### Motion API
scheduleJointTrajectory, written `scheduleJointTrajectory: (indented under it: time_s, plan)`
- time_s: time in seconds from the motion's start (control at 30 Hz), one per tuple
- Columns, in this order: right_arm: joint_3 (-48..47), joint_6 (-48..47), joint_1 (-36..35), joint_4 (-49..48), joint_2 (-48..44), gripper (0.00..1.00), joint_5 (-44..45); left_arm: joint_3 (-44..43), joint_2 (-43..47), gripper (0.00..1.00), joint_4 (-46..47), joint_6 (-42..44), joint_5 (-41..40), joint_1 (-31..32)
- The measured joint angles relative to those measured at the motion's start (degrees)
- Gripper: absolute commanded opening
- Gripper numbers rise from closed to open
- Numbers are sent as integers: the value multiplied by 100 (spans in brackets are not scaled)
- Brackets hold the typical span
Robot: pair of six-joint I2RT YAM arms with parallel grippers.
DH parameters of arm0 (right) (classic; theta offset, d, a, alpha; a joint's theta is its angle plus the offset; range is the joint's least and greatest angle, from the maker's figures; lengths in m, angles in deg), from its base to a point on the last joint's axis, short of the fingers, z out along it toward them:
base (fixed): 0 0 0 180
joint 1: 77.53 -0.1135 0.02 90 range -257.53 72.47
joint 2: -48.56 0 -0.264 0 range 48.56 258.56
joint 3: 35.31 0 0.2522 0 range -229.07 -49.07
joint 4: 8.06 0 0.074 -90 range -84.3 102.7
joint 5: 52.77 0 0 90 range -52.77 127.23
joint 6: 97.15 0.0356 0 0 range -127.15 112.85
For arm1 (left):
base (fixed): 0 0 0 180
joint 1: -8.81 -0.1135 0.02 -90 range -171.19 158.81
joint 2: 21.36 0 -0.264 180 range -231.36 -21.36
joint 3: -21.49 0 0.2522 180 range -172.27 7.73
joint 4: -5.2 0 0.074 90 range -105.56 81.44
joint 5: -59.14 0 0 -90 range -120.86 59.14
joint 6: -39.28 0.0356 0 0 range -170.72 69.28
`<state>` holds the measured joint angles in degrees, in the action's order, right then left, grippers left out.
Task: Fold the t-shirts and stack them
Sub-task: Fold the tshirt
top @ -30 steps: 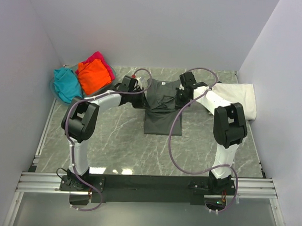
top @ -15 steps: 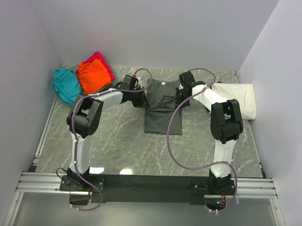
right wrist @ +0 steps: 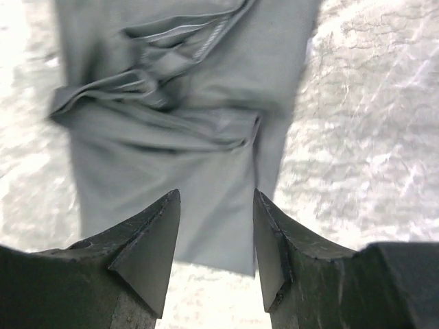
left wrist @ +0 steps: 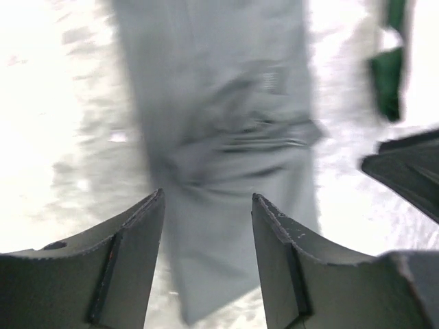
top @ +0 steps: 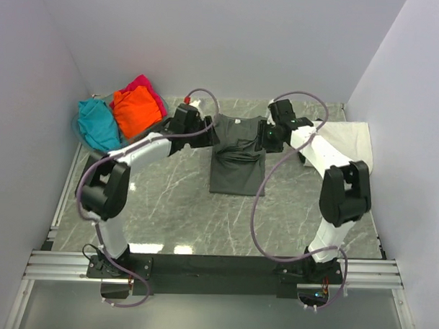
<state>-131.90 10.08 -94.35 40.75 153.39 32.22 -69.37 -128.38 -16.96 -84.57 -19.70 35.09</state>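
The dark grey t-shirt (top: 237, 161) is lying on the marble-patterned tabletop (top: 175, 206) in the upper centre of the overhead frame. Its collar is pointing toward the far wall and its small white neck label (top: 237, 121) is showing. It is sitting as a narrow, long shape with its sides turned inward, and creases are bunching across its upper half while the lower half is lying flatter.

The left fingers (top: 208, 132) are hovering at the shirt's upper left edge, standing apart with nothing between them. In the left wrist view only the blurred grey cloth is showing in the gap below them.

The right fingers (top: 265, 140) are hovering at the shirt's upper right edge, likewise spread and gripping nothing. In the right wrist view the rumpled cloth and bare tabletop are lying beneath them.

The white t-shirt (top: 346, 140) is resting folded at the right edge of the frame, just beyond the right arm. In the upper left corner, the orange t-shirt (top: 135, 111) is sitting on the magenta t-shirt (top: 146, 85), and the teal t-shirt (top: 97, 123) is lying crumpled just to their left.
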Motion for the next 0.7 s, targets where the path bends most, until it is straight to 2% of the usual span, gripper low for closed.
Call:
scheduleJointTrajectory:
  time_s: [0.17,0.3,0.7]
  plan:
    - [352,-20,-120,-155,-597,54,-345,588,750,56,667,-55,-422,855]
    - [616,4,-240,-251,-538,54,-680,984,688,55,1167,-184,-444,1552]
    - [782,92,-310,-470,-74,54,-1182,1637,-133,54,1974,-282,-542,1851]
